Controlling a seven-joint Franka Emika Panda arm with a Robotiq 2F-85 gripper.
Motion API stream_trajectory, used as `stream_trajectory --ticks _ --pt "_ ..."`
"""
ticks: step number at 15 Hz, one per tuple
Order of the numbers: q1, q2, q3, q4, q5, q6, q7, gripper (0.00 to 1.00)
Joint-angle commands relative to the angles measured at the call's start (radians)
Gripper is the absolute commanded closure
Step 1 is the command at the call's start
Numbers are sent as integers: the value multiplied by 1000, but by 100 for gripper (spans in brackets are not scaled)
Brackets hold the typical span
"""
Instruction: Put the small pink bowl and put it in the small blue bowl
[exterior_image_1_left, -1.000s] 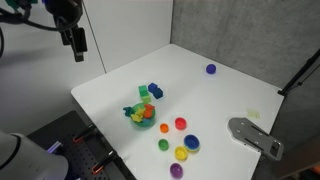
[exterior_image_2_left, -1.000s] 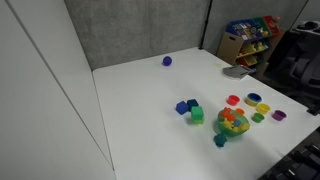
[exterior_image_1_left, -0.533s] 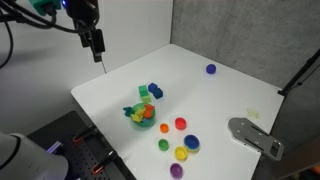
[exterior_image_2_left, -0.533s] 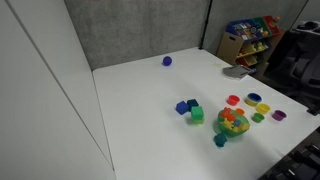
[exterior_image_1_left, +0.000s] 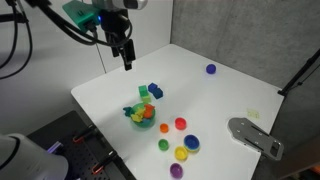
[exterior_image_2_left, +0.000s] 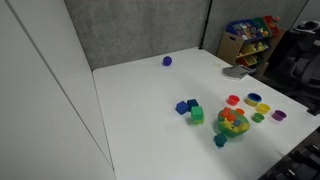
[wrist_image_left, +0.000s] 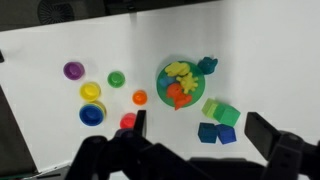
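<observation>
A white table (exterior_image_1_left: 200, 100) fills this corner, with grey panels (exterior_image_1_left: 230, 30) behind it and the toys gathered toward one end. The arm (exterior_image_1_left: 95, 20) has swung in from the left over the last second. The gripper (exterior_image_1_left: 127, 60) now hangs high over the table, pointing down and well apart from everything. In the wrist view its fingers (wrist_image_left: 262, 135) stand spread wide with nothing between them.

Below it sits a green plate (wrist_image_left: 180, 82) heaped with toy pieces, with a green block (wrist_image_left: 222, 112) and blue blocks (wrist_image_left: 208, 132) beside it. Beyond that lie the little bowls. The small pink bowl (exterior_image_1_left: 181, 124), reddish from here, rests on the table just beside the small blue bowl (exterior_image_1_left: 191, 143). I cannot tell whether the two touch. A yellow bowl (exterior_image_1_left: 182, 154), a green bowl (exterior_image_1_left: 164, 145) and a purple bowl (exterior_image_1_left: 177, 170) lie near them. None of the toys has shifted.

To my eye the approach has only begun. The gripper has to cross past the plate and come down over the pink bowl.
</observation>
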Motion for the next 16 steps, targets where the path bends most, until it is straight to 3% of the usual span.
stream_trajectory --ticks 1,9,16 --pt "-24 98 -24 36 -52 98 0 0" --pt "-40 339 -97 62 -48 373 -46 0" --pt "-52 601 -123 150 -59 505 -42 0"
